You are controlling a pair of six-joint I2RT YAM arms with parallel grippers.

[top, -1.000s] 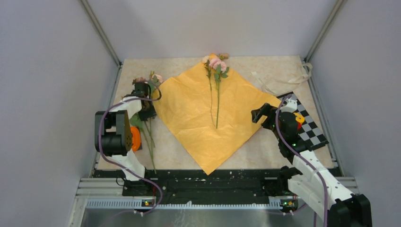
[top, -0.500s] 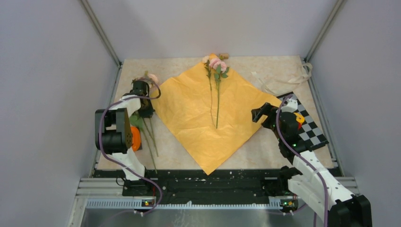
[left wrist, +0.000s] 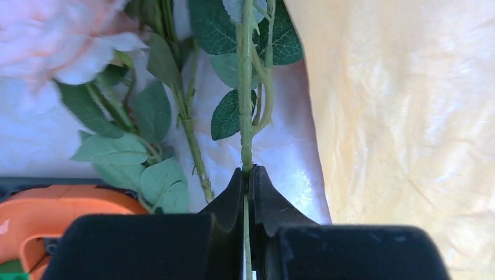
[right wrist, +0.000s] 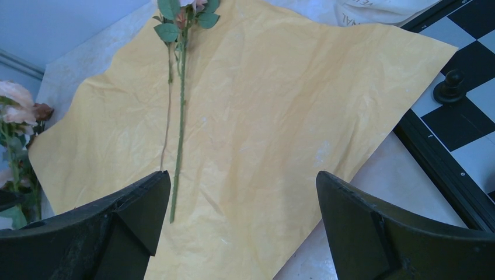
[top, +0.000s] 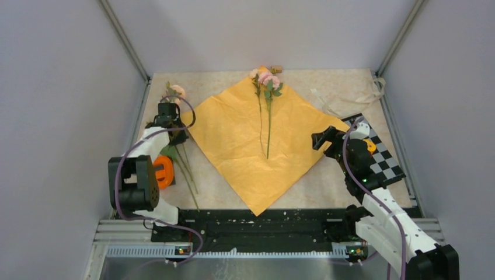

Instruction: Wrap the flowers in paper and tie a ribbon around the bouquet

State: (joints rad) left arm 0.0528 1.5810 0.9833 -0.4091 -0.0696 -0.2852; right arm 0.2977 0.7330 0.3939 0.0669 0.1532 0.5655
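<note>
Across the pale, marbled worktop (top: 216, 192), boxed by plain grey walls (top: 58, 87), the paper (top: 245, 146) lay as an orange diamond with two of the flowers (top: 268, 116) along its middle, blooms at the far corner. The ribbon (top: 350, 96) sat loose at the far right beside a black-and-white checkerboard (top: 382, 157), its printed lettering too blurred to read. Left of the paper, the left hand (left wrist: 247, 175) was clamped on one green stem (left wrist: 245, 116), while the right hand (right wrist: 242, 175) hung with fingers wide apart above the paper's right edge.
</note>
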